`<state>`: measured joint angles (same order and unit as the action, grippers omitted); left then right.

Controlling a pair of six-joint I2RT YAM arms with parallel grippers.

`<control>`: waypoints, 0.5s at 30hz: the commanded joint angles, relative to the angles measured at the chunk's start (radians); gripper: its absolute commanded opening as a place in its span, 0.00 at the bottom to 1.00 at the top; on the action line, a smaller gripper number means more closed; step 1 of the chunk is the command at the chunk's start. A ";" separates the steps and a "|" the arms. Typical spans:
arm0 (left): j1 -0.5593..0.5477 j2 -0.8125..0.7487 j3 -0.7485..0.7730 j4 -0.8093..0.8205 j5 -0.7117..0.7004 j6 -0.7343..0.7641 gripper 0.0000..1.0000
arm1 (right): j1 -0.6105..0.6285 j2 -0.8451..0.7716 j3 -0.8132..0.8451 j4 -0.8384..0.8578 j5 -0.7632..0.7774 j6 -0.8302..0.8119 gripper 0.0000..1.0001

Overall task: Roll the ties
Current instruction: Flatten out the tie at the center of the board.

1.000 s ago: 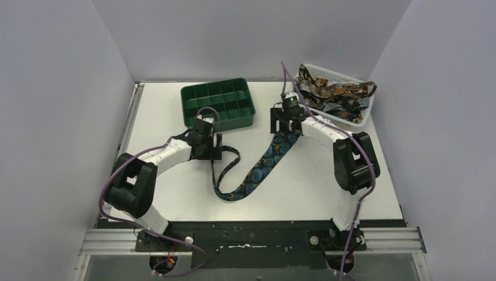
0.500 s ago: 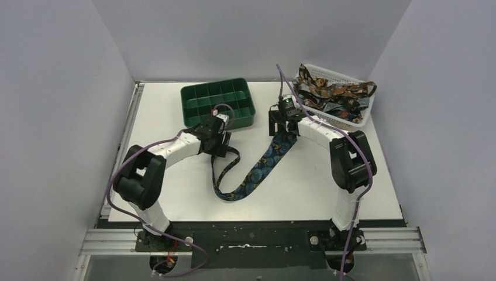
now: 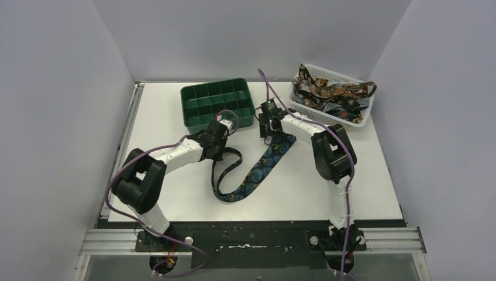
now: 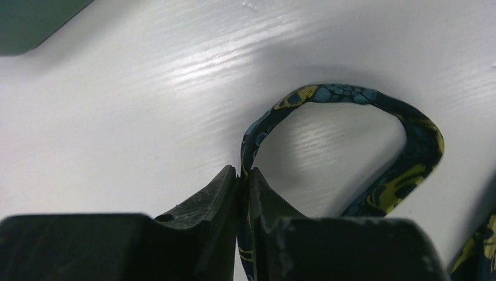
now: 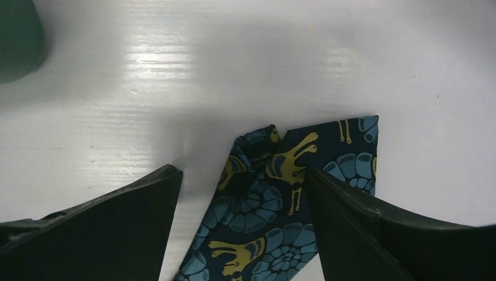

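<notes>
White table [image 3: 169, 111] is carrying one tie [image 3: 257, 170] lying in a loose U — the left gripper [image 4: 241, 174] is pinching its narrow end, the right gripper [image 5: 241, 175] is hovering wide apart over its broad tip.

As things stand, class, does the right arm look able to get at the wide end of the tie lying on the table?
Probably yes. The right gripper hangs open directly over the wide end of the tie, with nothing between them. The left gripper pinches the narrow end, off to one side.
</notes>
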<state>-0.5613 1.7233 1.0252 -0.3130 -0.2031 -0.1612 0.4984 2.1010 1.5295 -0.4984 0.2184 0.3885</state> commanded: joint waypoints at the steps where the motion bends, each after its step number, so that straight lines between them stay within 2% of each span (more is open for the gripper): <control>1: 0.009 -0.159 -0.081 0.103 -0.039 -0.067 0.10 | 0.039 0.048 0.065 -0.078 0.173 0.044 0.78; 3: 0.018 -0.207 -0.116 0.115 -0.045 -0.097 0.04 | 0.043 0.062 0.062 -0.087 0.210 0.059 0.72; 7: 0.050 -0.269 -0.171 0.131 -0.032 -0.141 0.00 | 0.046 0.063 0.045 -0.074 0.226 0.071 0.58; 11: 0.070 -0.283 -0.197 0.125 -0.029 -0.194 0.00 | 0.039 0.033 0.019 -0.047 0.191 0.071 0.42; 15: 0.078 -0.321 -0.243 0.166 0.009 -0.229 0.00 | 0.008 -0.004 -0.034 -0.001 0.121 0.077 0.37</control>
<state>-0.4908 1.4597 0.8143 -0.2131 -0.2264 -0.3279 0.5392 2.1349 1.5528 -0.5117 0.3775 0.4572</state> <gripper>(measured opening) 0.016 0.400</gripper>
